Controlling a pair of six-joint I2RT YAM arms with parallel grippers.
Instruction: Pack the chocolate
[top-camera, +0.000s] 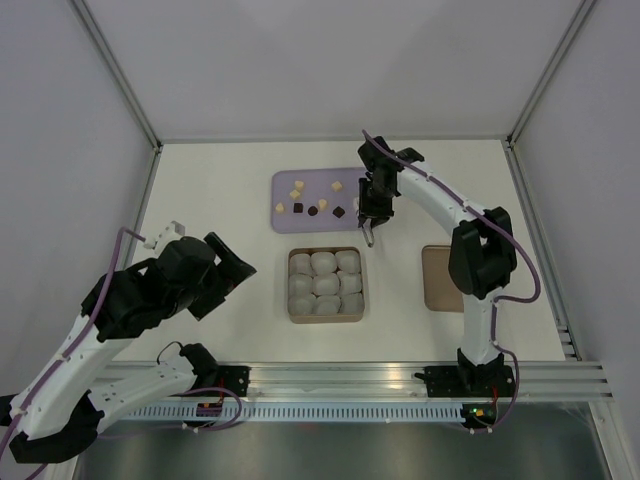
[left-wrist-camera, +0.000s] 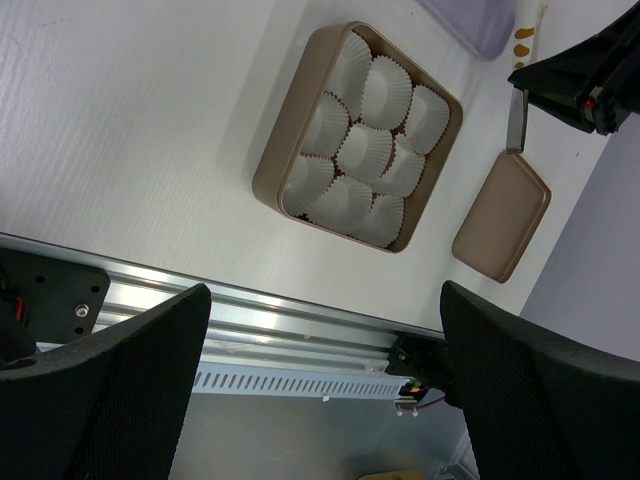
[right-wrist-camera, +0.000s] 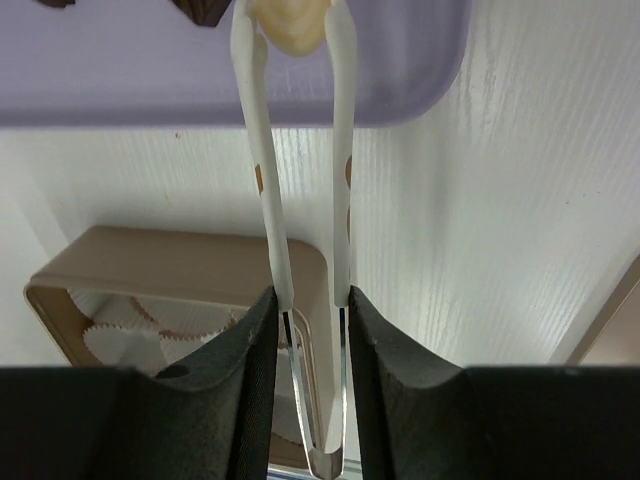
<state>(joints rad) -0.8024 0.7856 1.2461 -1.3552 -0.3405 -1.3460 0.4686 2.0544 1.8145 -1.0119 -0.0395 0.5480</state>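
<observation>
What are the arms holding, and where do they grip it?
Right pincer squeezes the tongs near their bent end; the tongs' tips pinch a cream chocolate. Left pincer holds nothing.

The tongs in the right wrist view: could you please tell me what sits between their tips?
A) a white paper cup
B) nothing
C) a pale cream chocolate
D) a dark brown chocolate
C: the tongs, gripped by the right pincer, pinch a pale cream chocolate between their tips over the purple tray.
</observation>
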